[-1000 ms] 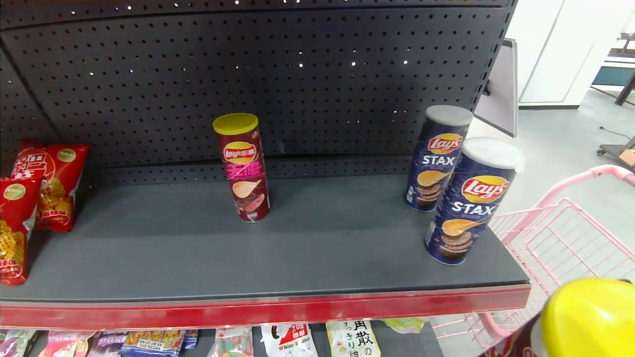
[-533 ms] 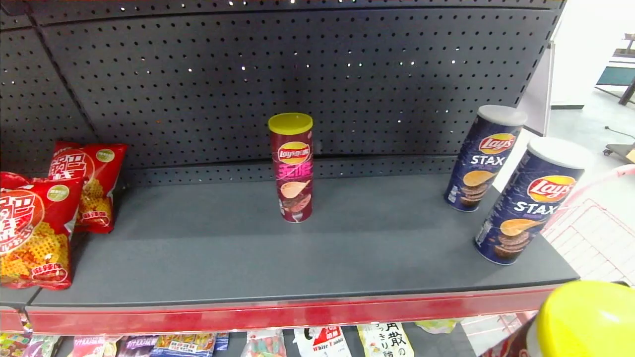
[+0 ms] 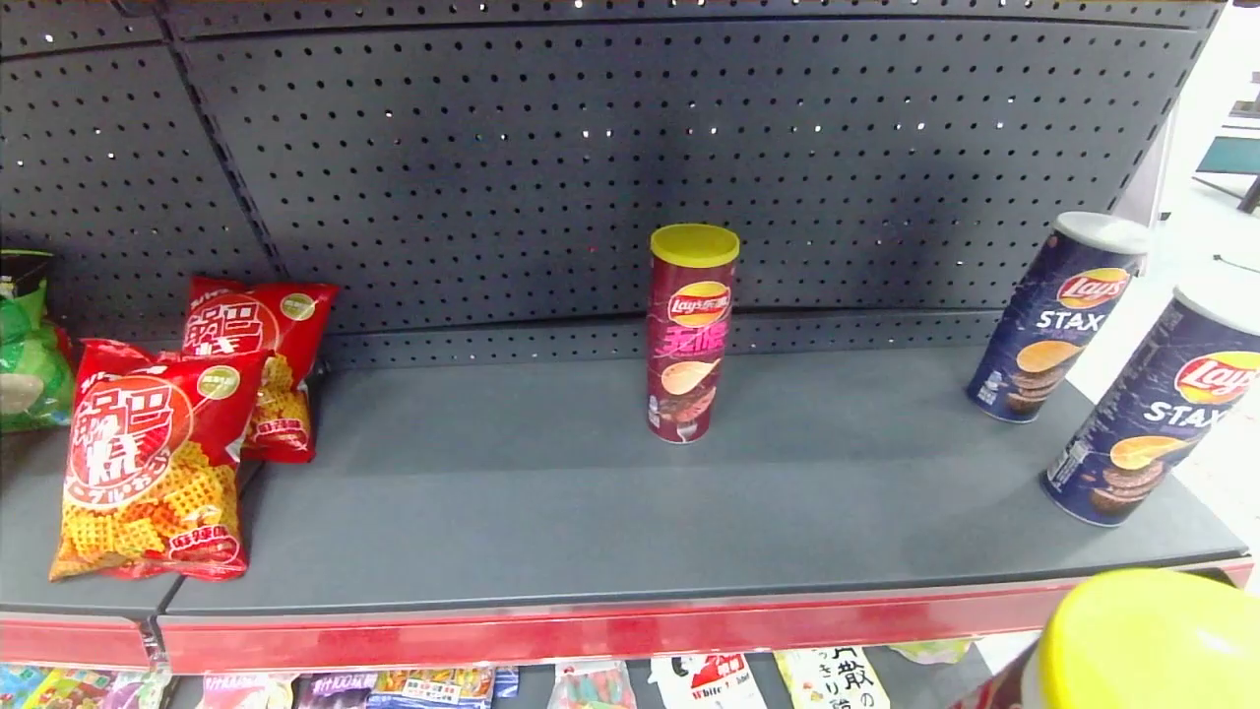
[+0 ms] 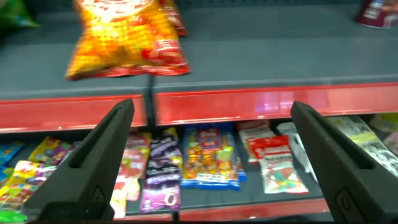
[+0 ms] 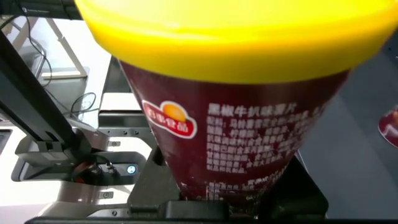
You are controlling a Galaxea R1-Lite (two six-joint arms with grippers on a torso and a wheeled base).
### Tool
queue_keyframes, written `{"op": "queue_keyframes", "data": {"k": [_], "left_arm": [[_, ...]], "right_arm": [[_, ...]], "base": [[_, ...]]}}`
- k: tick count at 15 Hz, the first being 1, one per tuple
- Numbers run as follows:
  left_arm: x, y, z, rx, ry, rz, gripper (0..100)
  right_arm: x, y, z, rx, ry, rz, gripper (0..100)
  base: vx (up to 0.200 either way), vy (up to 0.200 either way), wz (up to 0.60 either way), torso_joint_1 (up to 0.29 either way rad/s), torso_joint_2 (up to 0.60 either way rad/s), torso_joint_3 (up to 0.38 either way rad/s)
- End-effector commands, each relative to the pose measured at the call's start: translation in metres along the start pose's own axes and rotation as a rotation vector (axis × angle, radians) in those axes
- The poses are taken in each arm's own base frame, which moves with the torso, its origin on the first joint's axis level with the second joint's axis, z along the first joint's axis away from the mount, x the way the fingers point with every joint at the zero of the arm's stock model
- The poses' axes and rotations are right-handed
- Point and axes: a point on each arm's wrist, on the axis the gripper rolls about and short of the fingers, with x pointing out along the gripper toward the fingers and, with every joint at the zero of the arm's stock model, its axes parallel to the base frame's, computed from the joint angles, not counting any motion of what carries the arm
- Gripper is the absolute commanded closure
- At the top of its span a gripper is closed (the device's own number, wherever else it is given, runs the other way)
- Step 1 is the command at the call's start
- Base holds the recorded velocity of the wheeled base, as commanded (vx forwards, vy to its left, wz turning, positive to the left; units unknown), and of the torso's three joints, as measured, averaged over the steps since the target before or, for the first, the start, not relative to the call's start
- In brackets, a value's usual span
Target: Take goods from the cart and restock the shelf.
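Goods nearest the camera: the held can [image 3: 1142, 640], dark red with a yellow lid, at the lower right of the head view, just in front of the shelf's right end. The right hand [image 5: 230, 202] is closed around its base. Its label carries a round red-and-yellow logo and lines of small white print.

The left hand [image 4: 211, 168] hangs in front of the shelf with its two black fingers [image 4: 93, 168] spread wide apart and nothing between them. Past them, on the lower level, lie packets [image 4: 211, 155] in many colours, side by side.

A red strip [image 3: 591, 630] runs along the front edge of the grey shelf [image 3: 492, 512]. At the left a front red bag [image 3: 148, 463] lies near the edge, printed with large white characters and a picture of yellow lattice snacks. A rear red bag [image 3: 261, 364] of the same kind stands just behind it, touching it. A green bag [image 3: 25, 345] sits farther left, on the next shelf section.

At the right end stands a near blue can [image 3: 1152, 423] with a pale lid, and behind it a far blue can [image 3: 1053, 320], the two apart. Both show the round logo, white capitals and a picture of stacked chips.

Toward the back of the shelf, well apart from the bags and the blue cans, stands the middle can [image 3: 689, 335], upright, dark red with a yellow lid and pink characters. Behind everything rises the dark perforated back panel [image 3: 591, 148].
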Motion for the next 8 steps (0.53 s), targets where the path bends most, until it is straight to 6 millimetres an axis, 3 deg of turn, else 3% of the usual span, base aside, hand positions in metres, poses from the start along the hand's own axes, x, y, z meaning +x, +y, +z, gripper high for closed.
{"op": "queue_keyframes", "data": {"k": [1, 8], "left_arm": [[0.0000, 0.0000, 0.0000, -0.001, 0.000, -0.001, 0], [0.0000, 0.0000, 0.0000, 0.001, 0.000, -0.001, 0]], "right_arm": [[0.0001, 0.0006, -0.0016, 0.002, 0.004, 0.002, 100], [-0.0009, 0.0010, -0.0011, 0.000, 0.000, 0.000, 100]], "base": [[0.000, 0.000, 0.00, 0.000, 0.00, 0.000], [0.000, 0.000, 0.00, 0.000, 0.00, 0.000]]}}
